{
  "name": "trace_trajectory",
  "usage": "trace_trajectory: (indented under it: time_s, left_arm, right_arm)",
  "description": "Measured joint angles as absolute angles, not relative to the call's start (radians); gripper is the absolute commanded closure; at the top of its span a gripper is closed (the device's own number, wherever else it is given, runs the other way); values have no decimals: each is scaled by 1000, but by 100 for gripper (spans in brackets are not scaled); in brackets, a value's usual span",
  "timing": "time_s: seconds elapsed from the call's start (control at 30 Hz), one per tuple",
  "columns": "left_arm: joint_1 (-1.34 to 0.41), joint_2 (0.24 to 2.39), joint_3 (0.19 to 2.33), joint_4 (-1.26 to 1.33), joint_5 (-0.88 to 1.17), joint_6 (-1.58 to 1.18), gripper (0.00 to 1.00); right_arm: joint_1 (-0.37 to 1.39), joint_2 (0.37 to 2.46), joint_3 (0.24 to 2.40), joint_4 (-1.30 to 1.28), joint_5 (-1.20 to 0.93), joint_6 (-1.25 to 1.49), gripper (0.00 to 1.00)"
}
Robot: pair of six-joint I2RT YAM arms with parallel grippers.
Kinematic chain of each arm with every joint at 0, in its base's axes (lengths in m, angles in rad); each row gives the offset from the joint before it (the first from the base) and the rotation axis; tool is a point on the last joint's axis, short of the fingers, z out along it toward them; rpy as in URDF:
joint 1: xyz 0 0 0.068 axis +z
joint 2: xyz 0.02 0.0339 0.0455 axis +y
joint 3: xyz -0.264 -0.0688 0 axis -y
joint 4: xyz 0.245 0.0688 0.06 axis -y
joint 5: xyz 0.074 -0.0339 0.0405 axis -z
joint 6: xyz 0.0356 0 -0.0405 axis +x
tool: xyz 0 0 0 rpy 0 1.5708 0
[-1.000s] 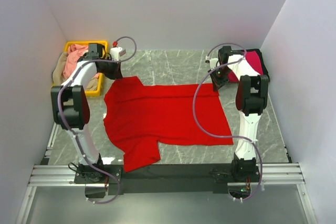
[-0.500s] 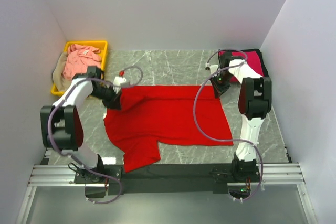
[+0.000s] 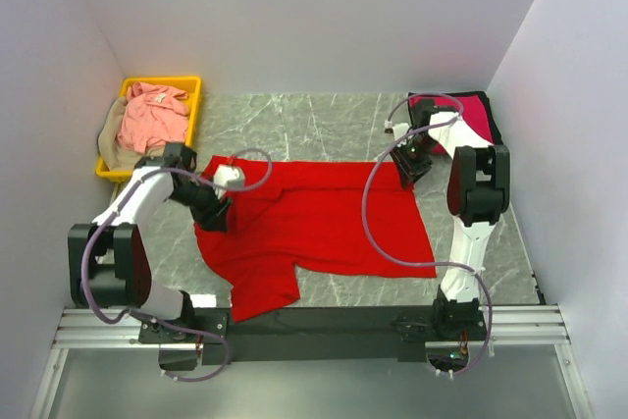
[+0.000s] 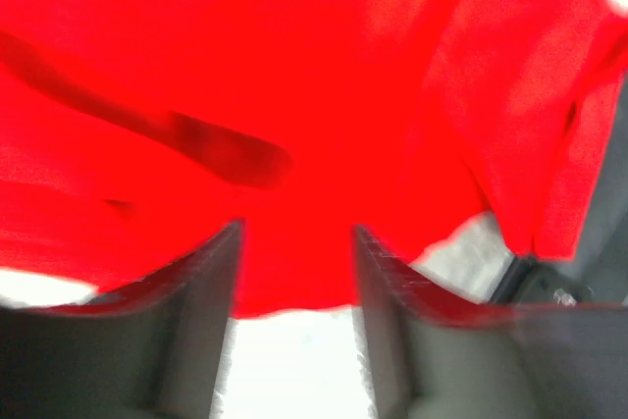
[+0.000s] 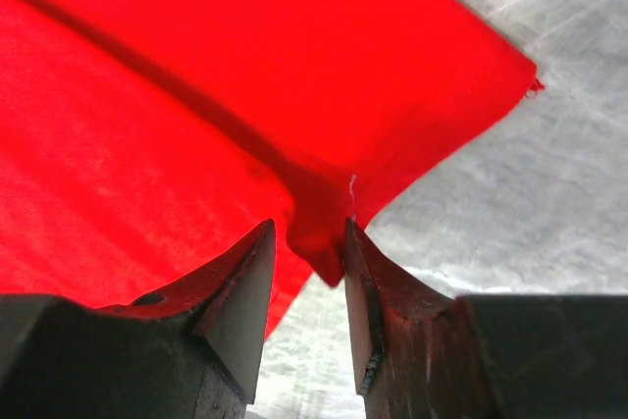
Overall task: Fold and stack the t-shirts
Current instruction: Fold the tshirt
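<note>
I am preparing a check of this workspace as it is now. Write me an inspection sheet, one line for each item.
Surface: grey marbled table, bare in the far middle.
Job's things: bright red t-shirt spread in the centre; salmon pink shirt and tan shirt in the yellow bin; crimson-magenta shirt far right.
Clutter: nothing seen.
Grippers: left gripper is open and empty above the red shirt, view blurred; right gripper is part open at the red shirt's far right corner.
Cables: cables loop loosely over the red shirt.
Surroundings: white walls; metal rail at the near edge.
</note>
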State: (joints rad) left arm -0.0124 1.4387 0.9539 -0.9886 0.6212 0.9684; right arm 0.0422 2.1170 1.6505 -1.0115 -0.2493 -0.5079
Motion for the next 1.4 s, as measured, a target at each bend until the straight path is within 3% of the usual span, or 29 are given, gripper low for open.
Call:
trace_trajectory:
  time_s: [0.07, 0.1, 0.23, 0.47, 0.67, 0.9, 1.03, 1.1, 1.4]
  left_arm:
    - [-8, 1465, 1025, -971, 639, 912, 38]
    - [-7, 1485, 1061, -940, 644, 868, 30]
    - [-5, 1584, 1166, -813, 653, 697, 28]
    - [-7, 1820, 1269, -675, 628, 475, 49]
    - [-20, 1848, 1279, -672, 627, 430, 62]
    - [-24, 1832, 1271, -678, 632, 428, 63]
    - [-30, 1819, 1253, -682, 630, 428, 52]
    - [-35, 1819, 1246, -685, 626, 423, 51]
    - [-66, 1841, 1243, -693, 606, 420, 63]
  right_arm:
    - [42, 2101, 1655, -1021, -258, -511, 58]
    - [42, 2092, 1660, -1022, -264, -511, 58]
    - [47, 2067, 1689, -1022, -283, -505, 60]
    - [59, 2071, 1728, -1018, -289, -484, 63]
    - [63, 2077, 1726, -1018, -286, -477, 63]
    - [63, 2077, 1708, -1014, -280, -473, 64]
    - [63, 2077, 1707, -1014, -278, -470, 64]
    - [63, 2077, 1707, -1015, -278, -469, 64]
    - [63, 2078, 1707, -1015, -273, -469, 64]
